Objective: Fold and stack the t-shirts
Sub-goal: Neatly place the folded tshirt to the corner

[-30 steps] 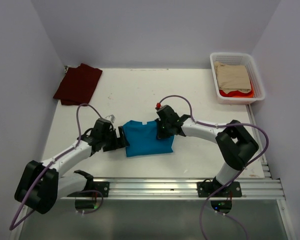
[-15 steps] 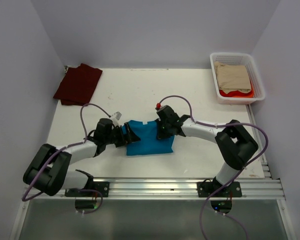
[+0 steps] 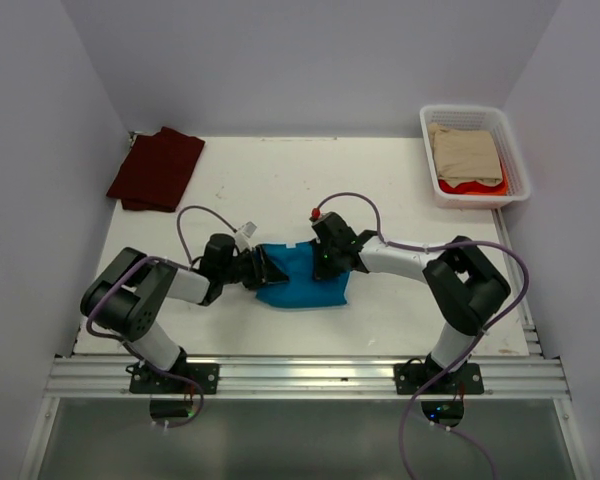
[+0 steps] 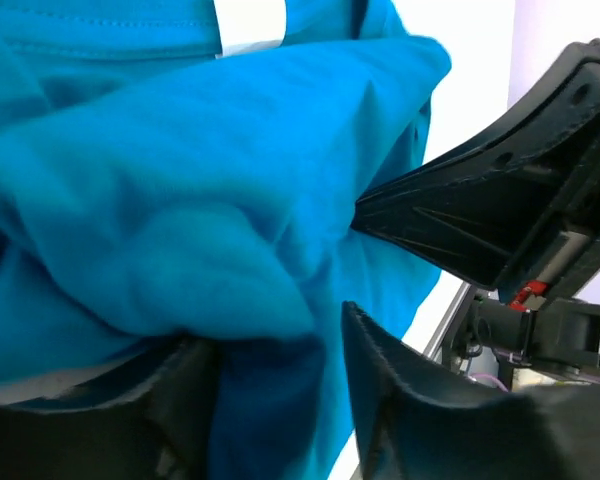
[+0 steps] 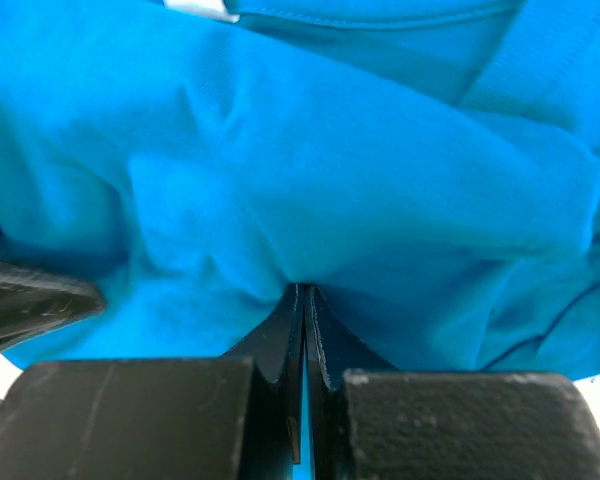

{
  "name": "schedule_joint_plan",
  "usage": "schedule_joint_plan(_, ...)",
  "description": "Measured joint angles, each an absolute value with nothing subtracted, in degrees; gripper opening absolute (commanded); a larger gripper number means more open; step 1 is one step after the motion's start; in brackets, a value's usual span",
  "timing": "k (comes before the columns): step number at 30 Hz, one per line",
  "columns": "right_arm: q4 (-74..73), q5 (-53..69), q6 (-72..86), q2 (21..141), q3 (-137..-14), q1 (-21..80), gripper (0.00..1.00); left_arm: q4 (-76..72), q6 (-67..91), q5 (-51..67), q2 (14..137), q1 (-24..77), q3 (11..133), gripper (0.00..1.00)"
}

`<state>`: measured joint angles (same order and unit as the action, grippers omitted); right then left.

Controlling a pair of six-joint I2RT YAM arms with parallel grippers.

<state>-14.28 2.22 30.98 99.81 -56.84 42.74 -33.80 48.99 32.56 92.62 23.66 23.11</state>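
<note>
The teal-blue t-shirt (image 3: 305,278) lies folded mid-table, its left edge bunched up. My left gripper (image 3: 265,270) is pushed into that edge. In the left wrist view the left gripper (image 4: 275,335) stands open, and a thick fold of the teal t-shirt (image 4: 180,180) sits between its jaws. My right gripper (image 3: 325,265) is at the shirt's right side. The right wrist view shows the right gripper (image 5: 302,290) shut on a pinch of teal t-shirt (image 5: 330,160). The dark maroon t-shirt (image 3: 158,167) lies folded at the far left corner.
A white basket (image 3: 460,108) at the far right holds tan cloth (image 3: 465,150) over something red. A metal rail (image 3: 310,375) runs along the near edge. Walls close in the table on the left, back and right.
My left arm has swung right and driven into the teal shirt's left edge, bunching it toward the right gripper. Its jaws have narrowed around the fold. The right gripper has stayed put.
</note>
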Motion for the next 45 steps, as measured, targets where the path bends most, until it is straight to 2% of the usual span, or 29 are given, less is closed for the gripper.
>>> schedule_joint_plan(3,-14.06,2.24,30.94,99.90,-56.82,42.72,0.00,-34.57,49.12,32.75,94.63,24.18,23.03,0.18)
schedule_joint_plan(4,-13.98,2.24,30.89,99.92,-56.82,42.72,0.00,-34.83,49.17,32.88,95.18,24.27,22.94,0.00)
schedule_joint_plan(12,-13.65,2.48,30.52,100.01,-56.82,42.72,0.00,-38.74,49.41,33.71,95.64,24.47,21.34,0.00)
schedule_joint_plan(17,-12.97,3.46,29.95,98.45,-55.37,42.72,0.02,-32.18,48.40,30.11,86.72,24.86,18.33,0.00)
schedule_joint_plan(19,-13.54,3.79,29.67,96.44,-54.46,42.76,0.20,-26.55,47.55,27.70,79.66,25.02,18.20,0.00)
schedule_joint_plan(20,-14.24,3.73,29.45,94.91,-54.19,42.81,0.34,-24.27,47.18,26.52,76.44,25.15,18.31,0.00)
schedule_joint_plan(23,-16.21,2.94,28.62,89.25,-54.19,42.78,0.44,-16.64,45.89,22.48,64.36,25.19,19.88,0.00)
schedule_joint_plan(27,-18.65,0.80,27.73,80.25,-54.65,42.74,0.46,-9.72,44.88,18.17,55.94,25.21,24.29,0.00)
schedule_joint_plan(32,-22.13,-2.61,26.81,71.96,-54.68,42.74,0.45,-3.16,43.44,13.54,52.14,25.10,28.36,0.00)
schedule_joint_plan(39,-26.63,-5.63,26.52,65.76,-53.28,42.74,0.42,2.87,41.04,11.66,53.49,18.81,33.76,0.00)
schedule_joint_plan(45,-29.39,-6.50,26.79,63.72,-49.91,42.74,0.40,4.71,37.78,10.74,62.24,9.61,49.01,0.00)
